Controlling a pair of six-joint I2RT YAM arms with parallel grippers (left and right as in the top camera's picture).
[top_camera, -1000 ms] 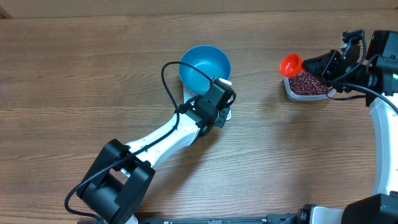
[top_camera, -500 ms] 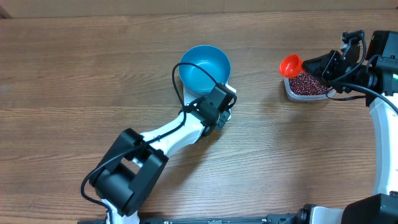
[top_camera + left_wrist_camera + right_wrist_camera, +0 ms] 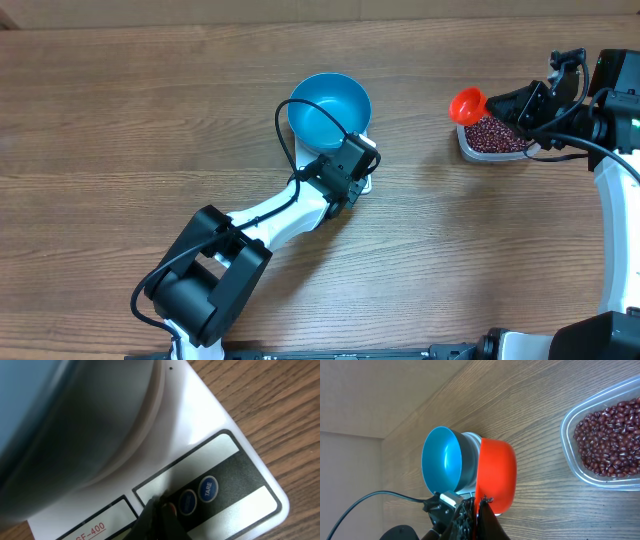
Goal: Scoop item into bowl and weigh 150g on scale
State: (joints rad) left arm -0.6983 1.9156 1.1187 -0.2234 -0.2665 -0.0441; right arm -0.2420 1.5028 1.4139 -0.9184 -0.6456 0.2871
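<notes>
Wood table; bowl on scale mid-table

Left arm's black elbow block has been moved up and right, out of the lower left corner of the overhead frame, so the white forearm is seen shorter. Cable loop has been shifted right, nearer the bowl. Left gripper is at about the same spot in the frame.
</notes>
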